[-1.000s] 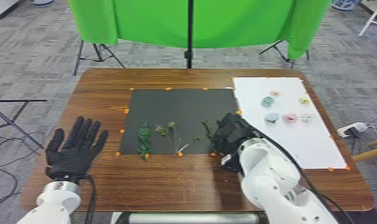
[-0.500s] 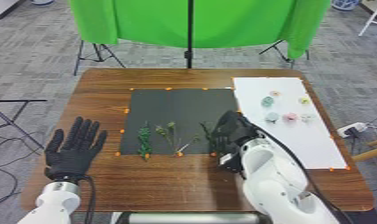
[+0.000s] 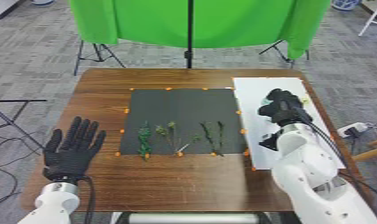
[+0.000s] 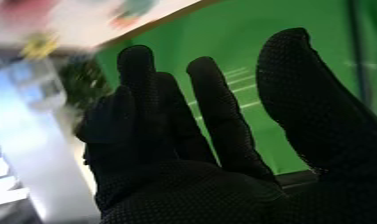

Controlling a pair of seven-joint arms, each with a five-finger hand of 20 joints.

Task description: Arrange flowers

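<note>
My right robot hand (image 3: 284, 107), spread, is over the white paper (image 3: 255, 90); my left robot hand (image 3: 69, 157), spread too, is beside the black mat (image 3: 177, 107) bearing stems (image 3: 222, 134).

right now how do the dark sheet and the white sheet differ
The dark sheet is broader side to side; the white sheet is narrower but longer front to back. The dark sheet bears green stems; the white sheet bears flower heads. Both lie flat on the table.
</note>
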